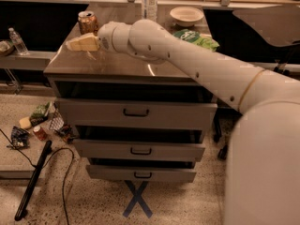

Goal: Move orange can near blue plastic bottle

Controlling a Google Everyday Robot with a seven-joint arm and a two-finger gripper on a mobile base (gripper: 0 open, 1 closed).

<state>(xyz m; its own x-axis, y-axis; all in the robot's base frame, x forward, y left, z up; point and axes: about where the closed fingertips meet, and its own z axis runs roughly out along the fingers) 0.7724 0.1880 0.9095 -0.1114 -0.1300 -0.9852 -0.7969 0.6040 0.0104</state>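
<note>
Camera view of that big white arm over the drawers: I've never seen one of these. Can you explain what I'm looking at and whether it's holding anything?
The white tube is a robot's single arm, reaching in from the right. There is just one picture, from a camera looking down over the arm at a metal drawer cabinet. At the arm's tip is its gripper, the pale yellow part, low over the left side of the cabinet top. Just behind it stands an orange can. I can see nothing held in the gripper. Farther back stands a blue plastic bottle, with a bowl and a green bag to its right. Litter lies on the floor to the left.
</note>
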